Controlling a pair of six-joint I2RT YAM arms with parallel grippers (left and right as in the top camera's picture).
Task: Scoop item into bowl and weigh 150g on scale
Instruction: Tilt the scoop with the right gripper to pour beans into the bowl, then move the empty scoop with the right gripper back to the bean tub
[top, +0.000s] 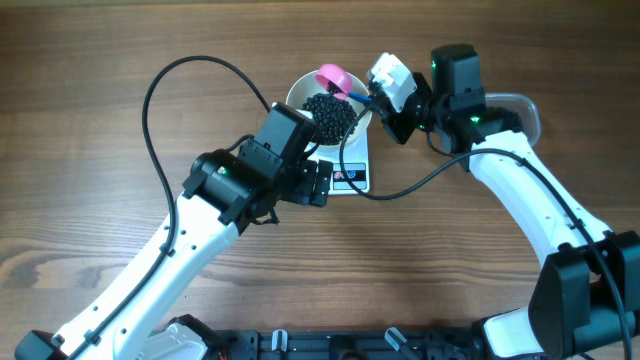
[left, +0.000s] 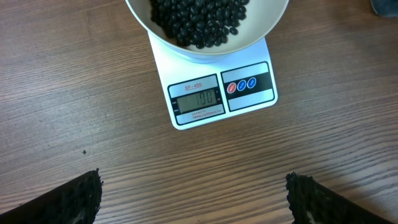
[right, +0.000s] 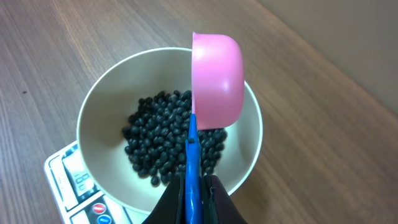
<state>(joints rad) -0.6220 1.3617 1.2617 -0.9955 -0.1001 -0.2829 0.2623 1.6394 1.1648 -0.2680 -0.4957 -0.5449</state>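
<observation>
Right gripper (right: 193, 186) clamps pink scoop (right: 216, 81) tipped over the bowl (right: 93, 106), left gripper (left: 196, 199) gapes empty beside it; another full pour of beans (right: 155, 137) likely overshoots the scale (left: 249, 93).

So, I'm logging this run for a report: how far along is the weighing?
Done: the bowl sits on the scale, holding black beans. In hand: the right fingers are shut on the handle of the pink scoop, tipped over the bowl; the left fingers hang open before the scale. Left: the display seems to read 130, short of 150, so more beans.
</observation>
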